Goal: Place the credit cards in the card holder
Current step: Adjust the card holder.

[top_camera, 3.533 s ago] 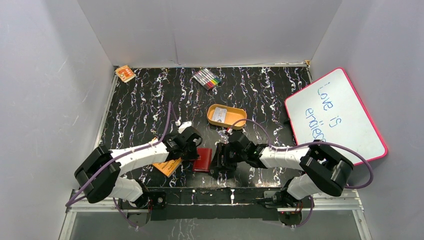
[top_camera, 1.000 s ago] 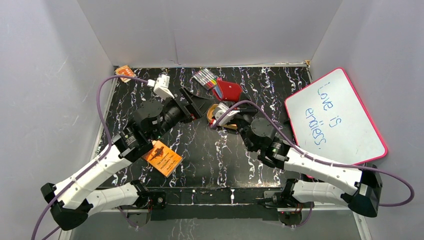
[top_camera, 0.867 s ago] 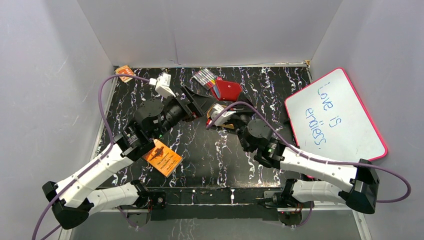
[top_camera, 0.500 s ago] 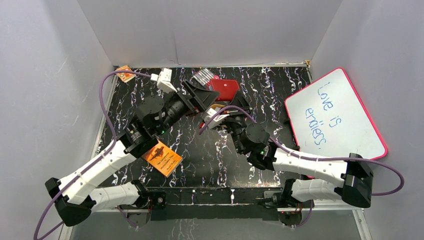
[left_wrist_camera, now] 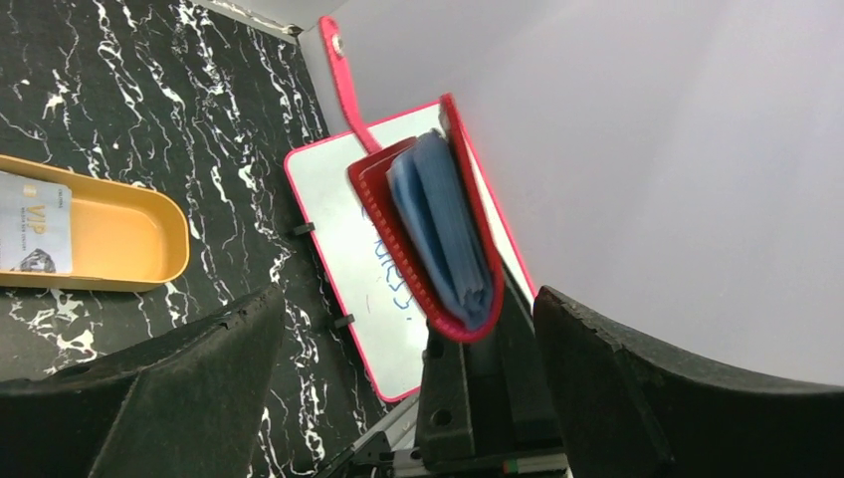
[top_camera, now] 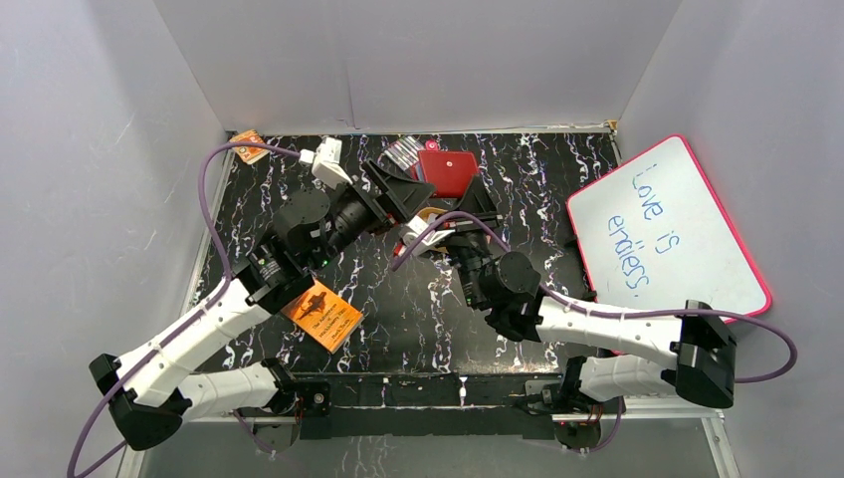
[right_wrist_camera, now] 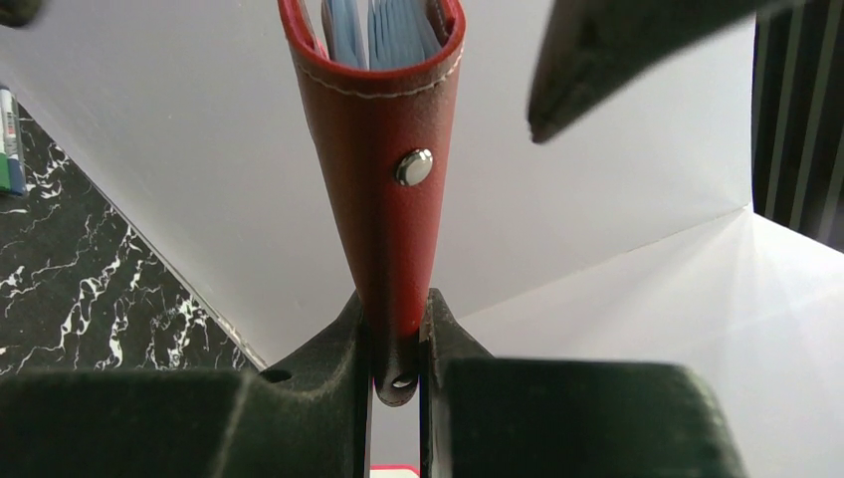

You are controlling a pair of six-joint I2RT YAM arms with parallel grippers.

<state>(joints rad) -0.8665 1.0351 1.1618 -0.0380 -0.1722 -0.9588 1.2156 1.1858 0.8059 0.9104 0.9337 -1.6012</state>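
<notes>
While the small red stitched fold-over card holder (right_wrist_camera: 383,129) hangs above the far middle of the black marbled counter (top_camera: 418,309), its lower edge nipped in the right pincer (right_wrist_camera: 396,351), its bluish-clear pockets show no card. One pale glossy credit card (left_wrist_camera: 35,224) lies in the smooth orange oval tin (left_wrist_camera: 129,249). Just beside the holder, the left pincer (top_camera: 403,189) gapes wide, empty.

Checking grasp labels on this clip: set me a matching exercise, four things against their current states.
1 red fold-over stitched card holder
2 orange oval metal tin
3 flat orange paper booklet
4 left pincer

A open wide
B lying flat on the black marbled table
C clamped in the right pincer
D holding a pale plastic card

Pairs: 1-C, 2-D, 3-B, 4-A
</notes>
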